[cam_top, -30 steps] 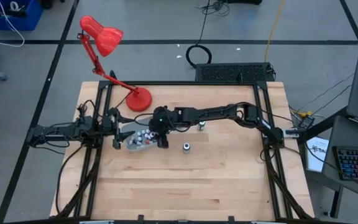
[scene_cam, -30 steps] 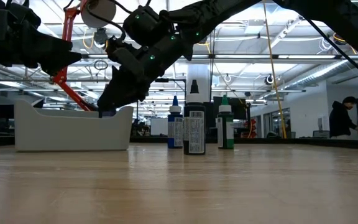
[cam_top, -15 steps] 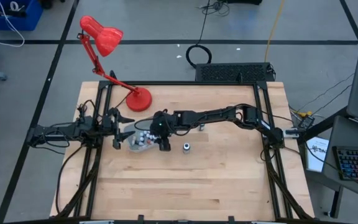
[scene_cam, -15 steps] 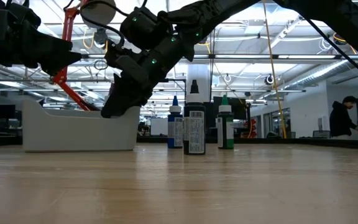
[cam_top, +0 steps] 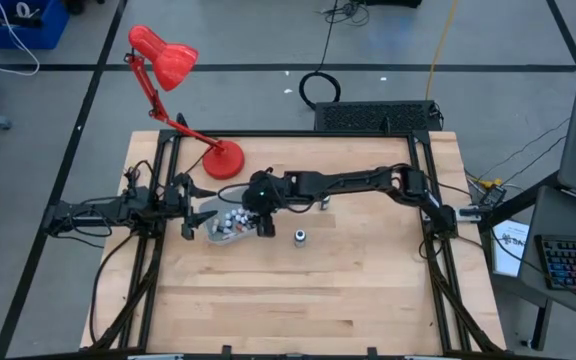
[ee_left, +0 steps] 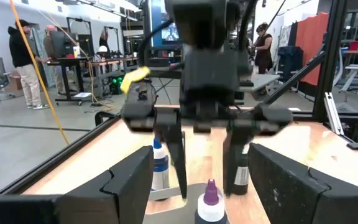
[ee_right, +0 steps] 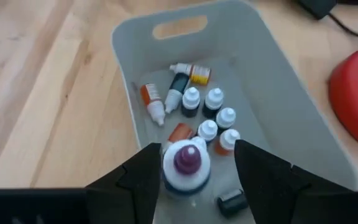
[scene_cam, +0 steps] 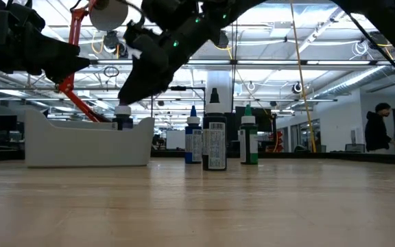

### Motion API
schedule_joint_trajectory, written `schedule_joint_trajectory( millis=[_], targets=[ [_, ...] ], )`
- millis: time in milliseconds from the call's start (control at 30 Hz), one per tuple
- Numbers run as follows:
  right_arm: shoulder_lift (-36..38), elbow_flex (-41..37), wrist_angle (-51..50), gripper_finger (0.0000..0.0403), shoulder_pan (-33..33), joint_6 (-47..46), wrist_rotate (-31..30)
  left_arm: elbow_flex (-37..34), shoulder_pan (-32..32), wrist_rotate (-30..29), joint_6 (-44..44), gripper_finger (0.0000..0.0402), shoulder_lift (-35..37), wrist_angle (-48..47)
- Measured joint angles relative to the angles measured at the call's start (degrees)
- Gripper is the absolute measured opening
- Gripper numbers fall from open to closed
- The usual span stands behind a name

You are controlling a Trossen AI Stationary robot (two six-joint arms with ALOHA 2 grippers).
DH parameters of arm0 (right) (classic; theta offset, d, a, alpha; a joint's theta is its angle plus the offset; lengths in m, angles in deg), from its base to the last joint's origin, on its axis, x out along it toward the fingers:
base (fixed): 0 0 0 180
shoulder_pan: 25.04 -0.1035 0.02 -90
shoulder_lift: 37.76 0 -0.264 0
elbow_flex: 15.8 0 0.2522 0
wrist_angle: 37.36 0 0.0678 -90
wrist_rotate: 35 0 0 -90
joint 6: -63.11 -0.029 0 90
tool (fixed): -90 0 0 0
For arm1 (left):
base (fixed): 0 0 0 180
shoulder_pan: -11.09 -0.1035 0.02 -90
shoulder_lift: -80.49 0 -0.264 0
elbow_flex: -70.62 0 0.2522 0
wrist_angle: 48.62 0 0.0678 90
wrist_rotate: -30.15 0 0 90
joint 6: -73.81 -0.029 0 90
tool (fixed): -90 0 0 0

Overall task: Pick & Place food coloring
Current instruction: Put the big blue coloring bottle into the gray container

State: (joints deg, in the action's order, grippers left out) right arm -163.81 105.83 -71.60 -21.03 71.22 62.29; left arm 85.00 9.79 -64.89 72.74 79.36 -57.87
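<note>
Over the grey tray (ee_right: 291, 118), the right gripper (ee_right: 194, 171) hovered with its jaws spread, straddling but not pinching one upright purple-tipped food coloring bottle (ee_right: 185, 165) standing in the tray. About nine smaller bottles (ee_right: 207, 112) filled the tray: five upright with white caps, the others lying on their sides. Three more bottles (scene_cam: 214, 140) stood upright on the table (cam_top: 318, 290) at the tray's three o'clock. At the tray's nine o'clock waited the left gripper (cam_top: 190, 205), jaws spread and empty. One red desk lamp (cam_top: 173, 80) stood at twelve o'clock.
</note>
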Motion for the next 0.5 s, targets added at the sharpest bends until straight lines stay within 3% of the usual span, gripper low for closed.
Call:
schedule_joint_trajectory(
  millis=[133, 367, 500],
  targets=[
    [3.5, 0.0, -6.2, 0.0191, 0.0, 0.1, -0.7, 0.0, 0.0, 0.0, 0.0, 0.0257, 0.0, 0.0],
    [8.2, 0.1, -21.6, 0.0198, 1.2, 1.6, -12.9, 0.0, 0.0, 0.0, 0.0, 0.0258, 0.0, 0.0],
    [8.4, 0.1, -25.4, 0.0207, 2.8, 0.6, -13.6, 0.0, 0.0, 0.0, 0.0, 0.0257, 0.0, 0.0]
  ],
)
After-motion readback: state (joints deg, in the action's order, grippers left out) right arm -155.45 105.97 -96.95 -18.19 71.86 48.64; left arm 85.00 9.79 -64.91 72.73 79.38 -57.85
